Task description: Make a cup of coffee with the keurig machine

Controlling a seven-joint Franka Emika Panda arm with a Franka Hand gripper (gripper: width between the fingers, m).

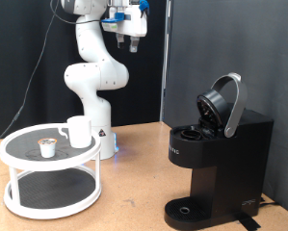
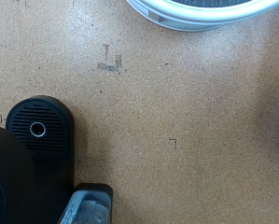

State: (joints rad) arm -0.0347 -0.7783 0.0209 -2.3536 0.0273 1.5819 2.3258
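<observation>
Gripper [image 1: 132, 40] hangs high above the scene in the exterior view, at about 12 o'clock in the frame, well above every object; nothing is seen between its fingers, and they are spread wide open. White arm [image 1: 93, 67] rises from its base on the wooden table [image 1: 134, 164]. At 4 o'clock stands the keurig machine [image 1: 221, 159], black and boxy, its hinged rounded lid [image 1: 223, 104] tilted up and back so that the brew chamber lies exposed; the round drip tray [image 1: 187, 209] sits at its foot. At 8 o'clock is a white two-tier round stand [image 1: 49, 171]. On its upper tier stands the cup [image 1: 79, 132], upright, with a small brown-topped pod [image 1: 48, 147] just beside it at the cup's 8 o'clock, the two apart. Cup and machine are well apart, on opposite sides of the table. Wrist view looks straight down on the table: the drip tray [image 2: 39, 128] with its central hole, part of the machine's black body [image 2: 18, 182], and the rim of the white stand [image 2: 200, 17] at the frame edge; the fingers do not show in it.
</observation>
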